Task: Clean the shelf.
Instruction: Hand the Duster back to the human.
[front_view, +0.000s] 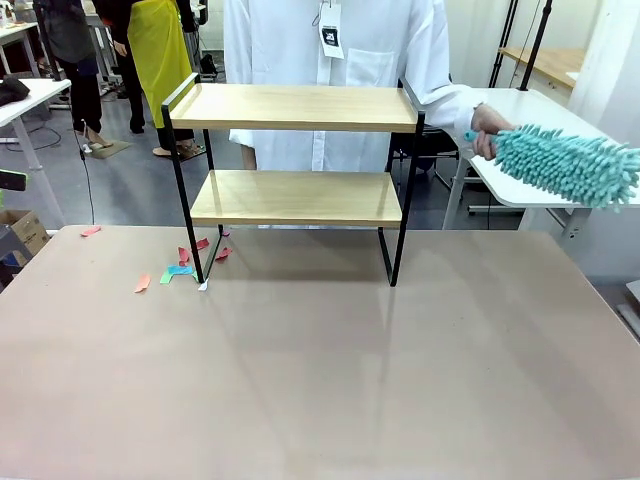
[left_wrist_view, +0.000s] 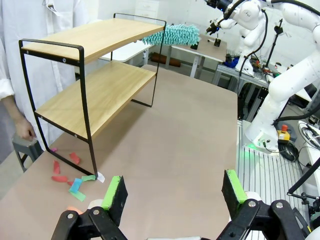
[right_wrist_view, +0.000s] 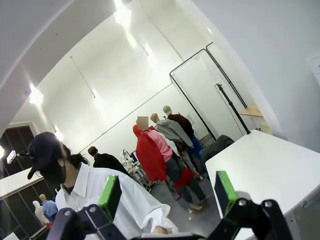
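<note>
The shelf (front_view: 295, 108) stands at the table's far side: two light wooden boards in a thin black frame, both boards bare; it appears as well in the left wrist view, where the shelf (left_wrist_view: 95, 90) is at the left. A person in a white coat stands behind it, their hand (front_view: 487, 128) holding a teal fluffy duster (front_view: 570, 165) off to the right of the top board, clear of it. My left gripper (left_wrist_view: 174, 192) is open above the table with nothing between its fingers. My right gripper (right_wrist_view: 167, 192) is open, pointing up into the room.
Several small coloured paper scraps (front_view: 180, 268) lie on the brown table (front_view: 320, 370) by the shelf's left leg, one more scrap (front_view: 90, 231) near the far left edge. A white side table (front_view: 545, 115) stands behind on the right.
</note>
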